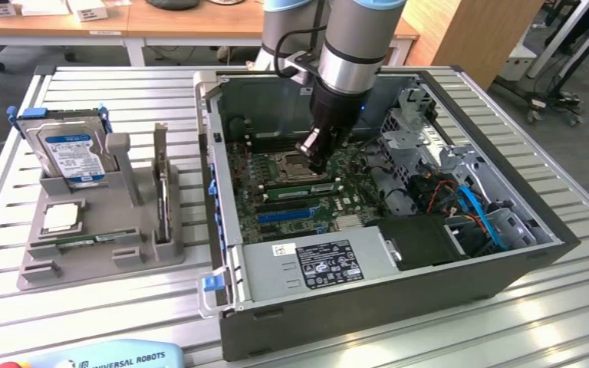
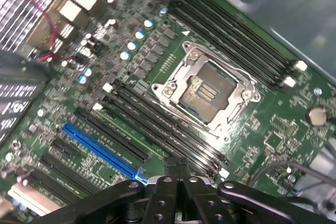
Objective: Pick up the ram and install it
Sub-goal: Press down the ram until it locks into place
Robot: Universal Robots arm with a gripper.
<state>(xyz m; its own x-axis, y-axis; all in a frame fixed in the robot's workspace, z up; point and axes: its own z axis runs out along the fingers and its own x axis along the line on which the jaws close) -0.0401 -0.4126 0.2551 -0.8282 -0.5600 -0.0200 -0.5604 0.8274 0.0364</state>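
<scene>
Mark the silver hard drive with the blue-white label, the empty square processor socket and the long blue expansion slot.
Silver hard drive (image 1: pixel 67 150), exterior view: on its blue-white label.
Empty square processor socket (image 2: pixel 206 92), wrist view: on its bare contact field.
Long blue expansion slot (image 2: pixel 100 149), wrist view: midway along its length.

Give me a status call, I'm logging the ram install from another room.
Gripper shut, low inside the open computer case, over the motherboard's memory slots. Ram seated in a slot beside the processor socket. Nothing in the way.
</scene>
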